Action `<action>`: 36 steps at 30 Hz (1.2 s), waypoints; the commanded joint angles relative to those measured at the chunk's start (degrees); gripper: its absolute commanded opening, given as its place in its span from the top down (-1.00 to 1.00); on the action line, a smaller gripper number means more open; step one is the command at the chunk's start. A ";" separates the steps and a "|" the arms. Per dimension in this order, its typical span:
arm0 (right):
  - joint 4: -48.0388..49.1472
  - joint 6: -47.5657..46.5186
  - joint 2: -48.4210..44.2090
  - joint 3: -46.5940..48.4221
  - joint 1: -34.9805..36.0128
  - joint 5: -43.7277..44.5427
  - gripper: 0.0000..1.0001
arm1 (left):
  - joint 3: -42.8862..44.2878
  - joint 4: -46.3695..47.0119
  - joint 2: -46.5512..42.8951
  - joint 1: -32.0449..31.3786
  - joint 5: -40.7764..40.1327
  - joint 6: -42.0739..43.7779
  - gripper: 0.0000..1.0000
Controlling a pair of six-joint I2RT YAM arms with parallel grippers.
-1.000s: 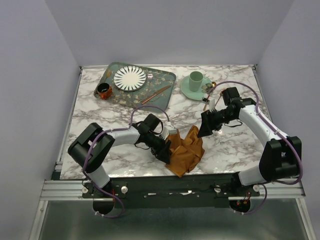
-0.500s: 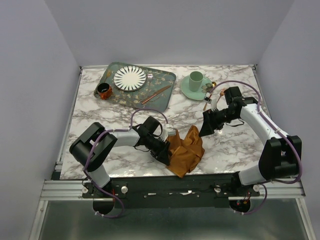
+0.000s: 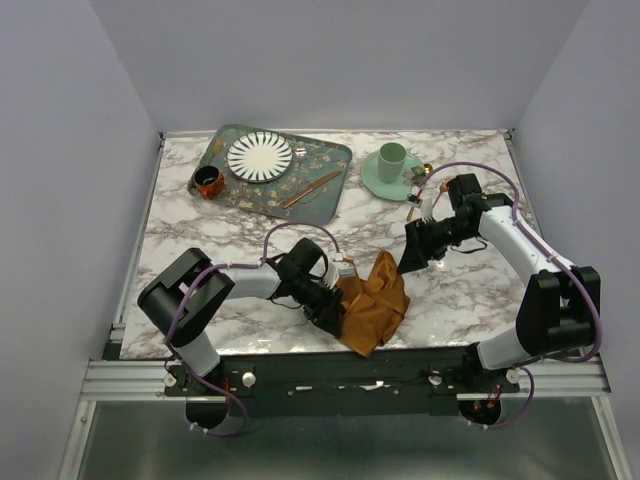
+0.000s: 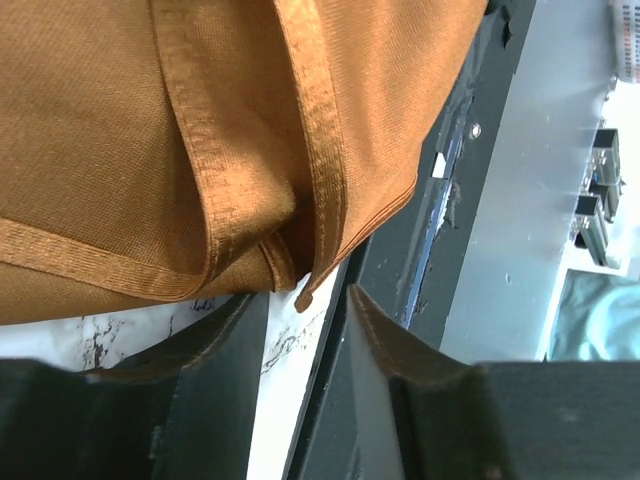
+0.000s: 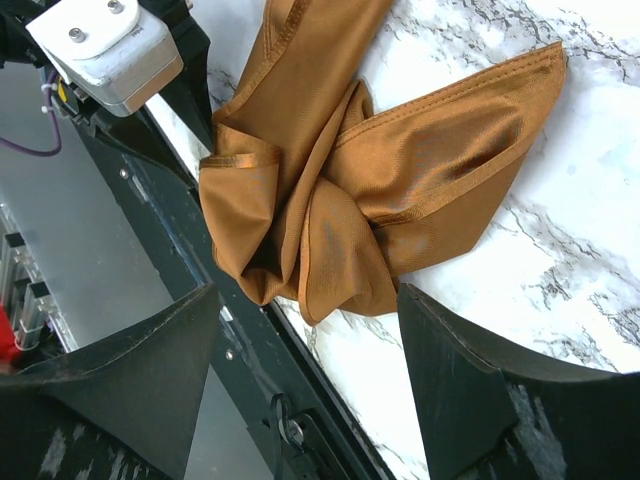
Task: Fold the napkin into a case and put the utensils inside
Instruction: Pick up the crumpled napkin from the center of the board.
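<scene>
The rust-orange napkin [image 3: 375,300] lies crumpled in loose folds at the table's near edge; it is not folded into a case. It fills the left wrist view [image 4: 200,130] and shows in the right wrist view [image 5: 340,200]. My left gripper [image 3: 335,315] is low at the napkin's left near side, its jaws a little apart [image 4: 300,300] with a hem corner right at the tips. My right gripper [image 3: 410,258] hovers wide open and empty [image 5: 305,300] above the napkin's far right. One copper utensil [image 3: 312,189] lies on the tray; others [image 3: 415,196] lie by the saucer, partly hidden.
A patterned green tray [image 3: 325,165] at the back left holds a striped plate [image 3: 260,156], with a small copper cup [image 3: 207,182] at its left edge. A mint cup [image 3: 391,156] stands on a saucer [image 3: 375,180]. The black front rail [image 3: 400,375] runs just below the napkin.
My left gripper has slid toward the near edge along the napkin's left side, and the cloth has bunched slightly. My right gripper has barely moved.
</scene>
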 commanded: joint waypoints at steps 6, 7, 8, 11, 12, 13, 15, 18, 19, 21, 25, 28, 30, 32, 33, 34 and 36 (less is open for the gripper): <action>0.92 0.13 0.84 0.08 -0.65 -1.93 -0.59 | 0.37 1.12 -3.83 -0.44 -3.07 -1.15 0.78; 1.01 0.31 0.92 -0.18 -0.56 -1.93 -0.59 | 0.72 -0.80 -4.88 -0.44 -3.43 -1.15 1.00; 1.10 0.31 0.92 -0.19 -0.65 -2.02 -0.58 | 2.12 -2.82 -5.50 -0.44 -3.86 -0.54 1.00; 1.28 0.22 0.49 -0.19 -0.65 -2.11 -0.58 | 8.33 -18.00 -7.70 -0.01 -6.67 9.19 1.00; 1.71 0.05 0.14 -0.27 -0.74 -1.93 -0.58 | 9.41 -21.52 -8.40 2.17 -7.29 11.05 1.00; 1.98 0.05 -0.04 -0.27 -0.65 -1.58 -0.58 | 11.60 -26.43 -9.71 3.85 -6.17 15.07 1.00; 2.86 0.05 -0.31 0.08 -0.65 -1.32 -0.58 | 22.05 -37.76 -8.68 5.61 -10.26 24.72 1.00; 3.56 0.31 0.83 1.56 -0.65 -1.40 -0.57 | 31.28 -52.75 -6.73 8.33 -20.89 37.24 1.00; 3.65 0.49 1.36 2.09 -0.65 -2.10 -0.57 | 32.09 -53.89 -9.26 11.13 -23.62 39.08 1.00; 4.09 0.92 2.15 3.15 -0.65 -2.81 -0.57 | 32.45 -54.25 -12.78 12.48 -34.24 48.65 1.00; 7.78 4.52 3.03 4.20 -0.13 -6.22 -0.57 | 28.24 -53.73 -22.44 13.62 -45.87 62.30 1.00; 10.32 6.19 4.35 5.52 1.89 -9.65 -0.59 | 26.65 -53.38 -25.36 14.15 -43.43 60.03 1.00; 14.26 7.60 3.83 6.49 4.09 -9.76 -0.72 | 27.00 -52.68 -25.98 13.71 -38.53 55.48 1.00; 17.26 9.53 2.51 7.45 8.30 -8.27 -0.84 | 27.79 -51.62 -25.20 12.75 -35.79 52.04 1.00; 20.67 10.32 2.42 7.63 9.62 -7.91 -0.93 | 28.49 -51.27 -24.93 12.22 -34.47 50.81 1.00; 22.62 12.77 2.33 7.72 12.07 -7.65 -0.97 | 28.76 -49.96 -24.32 12.30 -30.97 48.36 1.00; 28.05 15.07 3.38 7.90 14.28 -7.47 -1.00 | 28.67 -48.29 -24.32 12.13 -28.23 46.32 1.00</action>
